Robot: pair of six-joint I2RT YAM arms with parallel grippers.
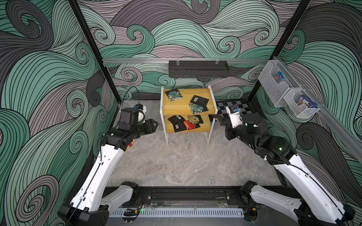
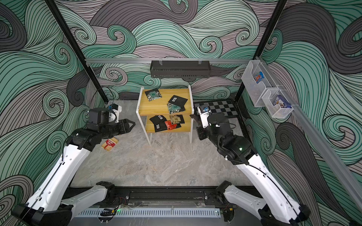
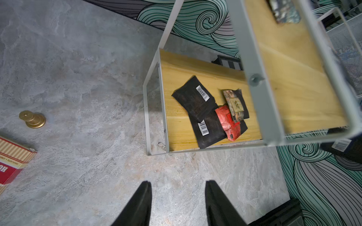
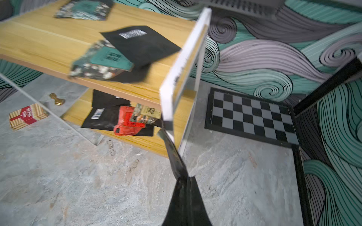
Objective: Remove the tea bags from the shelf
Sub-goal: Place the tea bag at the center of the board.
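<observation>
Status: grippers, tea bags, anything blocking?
Left gripper open, empty, short of shelf. Right gripper shut on black tea bag, beside shelf. Other tea bags on both tiers. Nothing blocking seen.

A striped red box (image 2: 110, 144) lay at left in a top view, a chessboard (image 2: 223, 106) at right, wire baskets (image 2: 249, 88) upper right, and a black tray (image 2: 180, 68) above centre.

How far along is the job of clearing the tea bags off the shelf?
Done: nothing yet; no tea bag seen on the table. In hand: the right gripper pinches one black tea bag just beside the shelf; the left gripper is open, empty. Left: the other tea bags, spread over both its boards.
</observation>
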